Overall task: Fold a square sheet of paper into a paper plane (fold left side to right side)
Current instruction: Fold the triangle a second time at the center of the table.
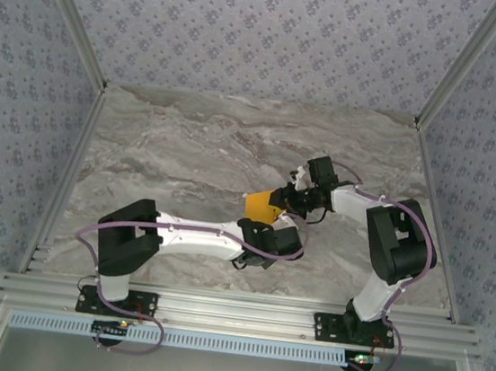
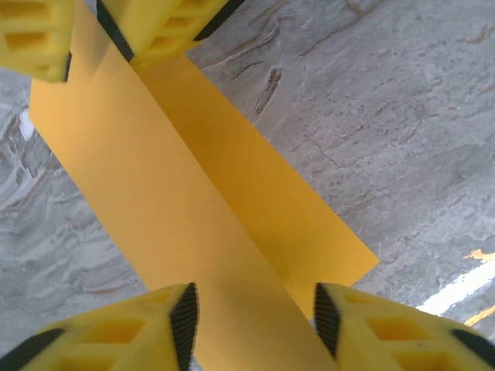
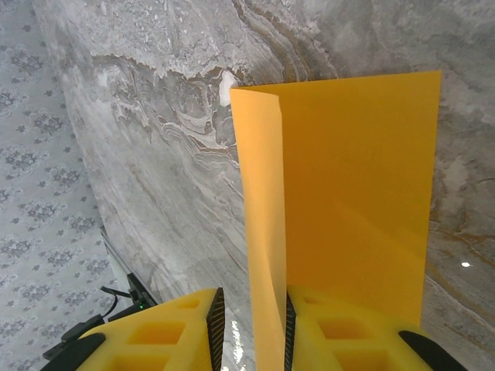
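The square sheet of paper [image 1: 262, 204] is bright orange and lies on the marble table between the two grippers. One side is lifted into a loose, upright flap [image 3: 263, 216] over the flat part [image 3: 356, 178]. My right gripper [image 3: 251, 325] is narrowly open around that flap. The flap leans on the right pad, and a gap shows at the left pad. My left gripper [image 2: 255, 317] is partly open, straddling the paper's near end [image 2: 232, 201] without pinching it. The right gripper's fingers [image 2: 166, 27] show at the sheet's far end. The paper plane is not folded yet.
The grey marble table [image 1: 190, 142] has bare room to the left and behind the paper. Aluminium rails [image 1: 233, 310] run along the near edge by the arm bases. Patterned walls [image 1: 20, 121] close in the sides and back.
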